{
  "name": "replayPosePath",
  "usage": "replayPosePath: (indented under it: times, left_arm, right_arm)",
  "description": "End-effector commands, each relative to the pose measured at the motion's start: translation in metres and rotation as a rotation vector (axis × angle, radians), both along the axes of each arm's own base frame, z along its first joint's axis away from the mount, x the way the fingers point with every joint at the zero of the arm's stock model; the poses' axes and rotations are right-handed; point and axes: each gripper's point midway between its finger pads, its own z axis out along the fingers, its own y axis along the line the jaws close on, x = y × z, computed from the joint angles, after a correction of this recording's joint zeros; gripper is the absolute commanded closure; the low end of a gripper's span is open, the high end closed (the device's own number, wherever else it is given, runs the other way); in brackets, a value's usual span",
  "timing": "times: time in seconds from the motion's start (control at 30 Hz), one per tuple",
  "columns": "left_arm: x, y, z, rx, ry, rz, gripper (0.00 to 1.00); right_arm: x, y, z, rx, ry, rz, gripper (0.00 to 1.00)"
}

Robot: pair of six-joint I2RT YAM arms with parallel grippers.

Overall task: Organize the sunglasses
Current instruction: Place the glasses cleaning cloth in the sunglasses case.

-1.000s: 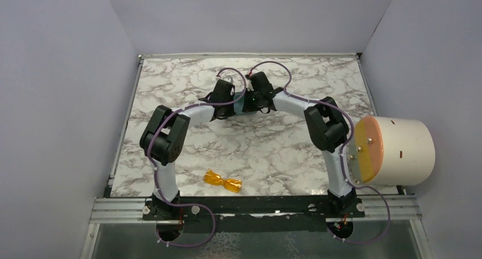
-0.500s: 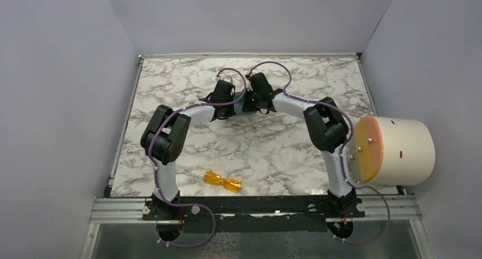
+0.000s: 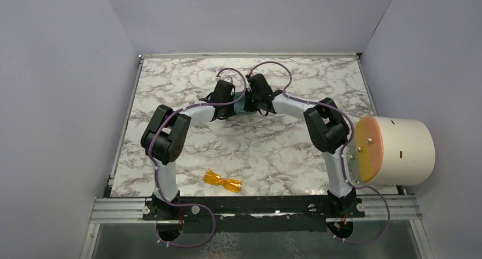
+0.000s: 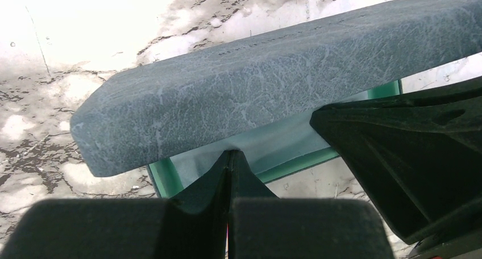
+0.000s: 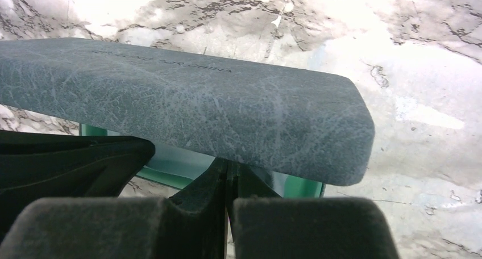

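Note:
The orange-amber sunglasses (image 3: 223,181) lie folded near the table's front edge, away from both grippers. The blue-grey case (image 4: 273,83) sits mid-table with its lid partly raised over the teal inside; it also shows in the right wrist view (image 5: 187,105) and as a teal sliver from above (image 3: 241,103). A light blue cloth (image 4: 284,142) lies inside it, also showing in the right wrist view (image 5: 170,155). My left gripper (image 4: 230,155) is shut, its tips pinching a pucker of the cloth. My right gripper (image 5: 228,163) is shut under the lid, its tips at the cloth.
A white cylinder with an orange face (image 3: 392,151) stands at the right edge beside the right arm. Grey walls close the table on the left, back and right. A metal rail (image 3: 256,205) runs along the front.
The right gripper has edged slightly left toward the left one. The sunglasses have not moved.

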Motion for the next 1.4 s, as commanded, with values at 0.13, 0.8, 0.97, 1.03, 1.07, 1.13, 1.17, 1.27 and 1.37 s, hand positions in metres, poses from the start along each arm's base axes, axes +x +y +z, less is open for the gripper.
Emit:
replayPosePath:
  times: [0.13, 0.8, 0.97, 1.03, 1.07, 1.13, 1.17, 1.27, 1.37]
  left_arm:
    - [-0.013, 0.01, -0.029, 0.076, 0.082, 0.006, 1.0]
    - [-0.014, 0.007, -0.027, 0.057, 0.087, -0.002, 1.0]
    - [-0.015, 0.007, -0.028, 0.056, 0.09, -0.004, 1.0]
    - [-0.015, 0.007, -0.028, 0.057, 0.089, -0.005, 1.0]
    - [-0.015, 0.007, -0.027, 0.056, 0.087, -0.005, 1.0]
    - [-0.015, 0.007, -0.028, 0.059, 0.089, -0.006, 1.0]
    - [-0.014, 0.007, -0.027, 0.058, 0.087, -0.006, 1.0]
    - [-0.014, 0.006, -0.026, 0.059, 0.085, -0.007, 1.0]
    - [-0.013, 0.006, -0.026, 0.057, 0.084, -0.008, 1.0]
  right_arm:
    - [-0.007, -0.037, -0.011, -0.137, 0.005, -0.049, 0.99]
    - [0.006, -0.015, 0.046, -0.008, -0.089, -0.005, 0.99]
    - [0.009, -0.009, 0.034, -0.004, -0.065, -0.003, 0.99]
    - [0.009, -0.008, 0.028, -0.005, -0.056, 0.001, 0.99]
    - [0.009, -0.008, 0.024, -0.007, -0.048, 0.002, 0.99]
    - [0.008, -0.008, 0.017, -0.014, -0.036, 0.003, 0.99]
    - [0.007, -0.009, 0.014, -0.018, -0.029, 0.0, 0.99]
    - [0.003, -0.012, 0.004, -0.033, -0.011, -0.002, 0.99]
    - [-0.001, -0.017, -0.003, -0.047, 0.0, -0.01, 0.99]
